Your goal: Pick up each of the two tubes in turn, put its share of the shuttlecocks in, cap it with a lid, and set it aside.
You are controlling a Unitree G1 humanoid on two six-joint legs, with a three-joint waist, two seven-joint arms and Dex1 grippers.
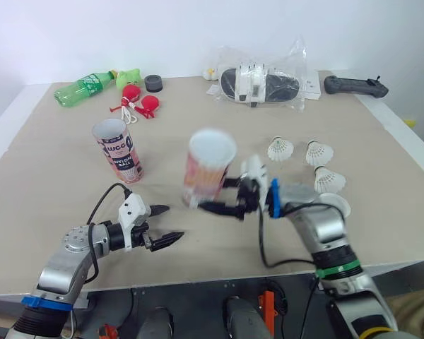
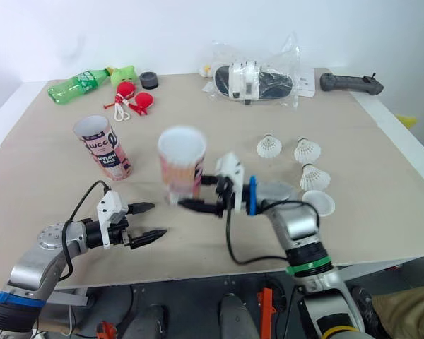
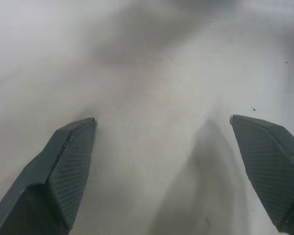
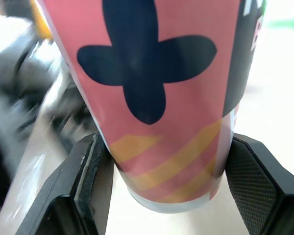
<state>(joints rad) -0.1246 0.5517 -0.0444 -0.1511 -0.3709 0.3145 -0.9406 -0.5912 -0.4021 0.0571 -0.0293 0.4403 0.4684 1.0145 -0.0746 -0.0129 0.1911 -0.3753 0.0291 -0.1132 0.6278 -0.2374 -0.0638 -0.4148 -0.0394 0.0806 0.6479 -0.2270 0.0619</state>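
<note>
My right gripper (image 1: 213, 200) is shut on a pink tube (image 1: 208, 168) near the middle of the table, holding it upright with its capped mouth up. In the right wrist view the tube (image 4: 161, 98) sits between both fingers (image 4: 81, 191). A second pink tube (image 1: 118, 150) stands upright to the left. Three white shuttlecocks (image 1: 280, 149), (image 1: 319, 152), (image 1: 329, 180) lie to the right, with a white lid (image 1: 334, 205) near them. My left gripper (image 1: 167, 224) hovers open over bare table at the front left, holding nothing; its fingers (image 3: 71, 161) are spread wide.
Along the far side lie a green bottle (image 1: 85, 87), red balls on a cord (image 1: 139, 103), a black ring (image 1: 153, 82), a plastic bag of items (image 1: 261, 83) and a black handle (image 1: 355, 86). The table's front edge (image 1: 198, 279) is close below both arms.
</note>
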